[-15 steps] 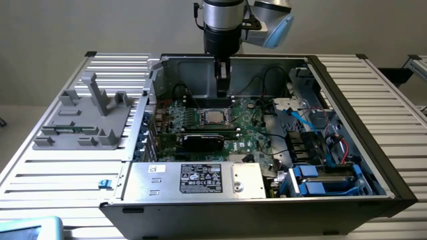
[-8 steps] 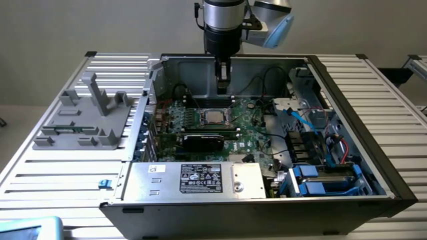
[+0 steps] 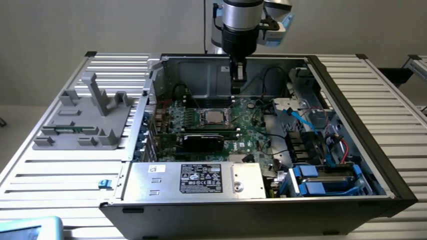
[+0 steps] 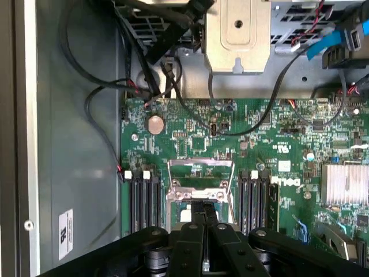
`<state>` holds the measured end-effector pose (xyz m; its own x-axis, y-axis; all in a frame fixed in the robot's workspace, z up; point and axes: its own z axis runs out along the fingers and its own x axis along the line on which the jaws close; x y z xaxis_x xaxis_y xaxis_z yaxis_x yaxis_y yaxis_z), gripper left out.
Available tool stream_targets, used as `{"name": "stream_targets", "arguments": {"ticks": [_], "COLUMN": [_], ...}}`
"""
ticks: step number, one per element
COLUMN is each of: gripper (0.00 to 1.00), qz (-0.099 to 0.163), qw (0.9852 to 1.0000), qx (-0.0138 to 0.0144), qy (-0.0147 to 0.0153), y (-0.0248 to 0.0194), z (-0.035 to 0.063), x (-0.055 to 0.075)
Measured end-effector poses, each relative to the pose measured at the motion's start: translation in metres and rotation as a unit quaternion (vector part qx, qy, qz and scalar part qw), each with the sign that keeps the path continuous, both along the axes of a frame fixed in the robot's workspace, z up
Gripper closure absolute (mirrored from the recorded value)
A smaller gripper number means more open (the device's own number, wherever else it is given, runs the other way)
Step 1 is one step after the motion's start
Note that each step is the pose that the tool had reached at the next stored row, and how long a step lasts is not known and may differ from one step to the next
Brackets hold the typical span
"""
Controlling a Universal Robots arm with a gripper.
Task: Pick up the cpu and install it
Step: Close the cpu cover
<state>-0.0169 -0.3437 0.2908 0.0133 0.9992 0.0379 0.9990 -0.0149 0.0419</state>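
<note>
We see the gripper, fingers pressed together on nothing, hanging above the green board inside the computer case. The cpu lies flat in its socket on that board, near the fingertips

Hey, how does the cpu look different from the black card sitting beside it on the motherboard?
The cpu is shiny silver-beige, while the black card is dark and dull. The cpu is square, and the black card is a long rectangle. The cpu is clearly the smaller of the two. Both sit on the green motherboard inside the open case, and the shut end effector holds neither.
</note>
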Motion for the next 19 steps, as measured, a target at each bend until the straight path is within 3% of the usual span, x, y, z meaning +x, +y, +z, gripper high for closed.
{"name": "stream_targets", "arguments": {"ticks": [10, 19], "gripper": [0.89, 0.89], "qz": [0.0, 0.0], "qw": [1.0, 1.0], "qx": [0.0, 0.0], "qy": [0.0, 0.0], "y": [0.0, 0.0], "z": [-0.01, -0.0264], "x": [0.043, 0.052]}}
